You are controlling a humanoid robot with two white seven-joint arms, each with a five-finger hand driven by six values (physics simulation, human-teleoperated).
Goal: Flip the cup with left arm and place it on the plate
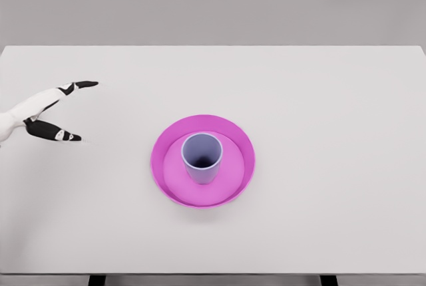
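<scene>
On the white table [333, 100] the lavender cup [202, 157] is seen upright, mouth up, in the middle of the magenta plate [236, 140], well apart to the right of the left hand [50, 113], whose fingers are spread and hold nothing.

A small lavender-blue plastic cup [202, 157] stands upright with its open mouth facing up, its round rim fully visible and its inside in shadow. It tapers slightly toward its base. It rests on the flat centre of a round, bright magenta plate [169, 145] with a raised rim, and the rim rings the cup on all sides. The plate lies flat on the surface, a little below the middle of the view and slightly left of centre.
</scene>
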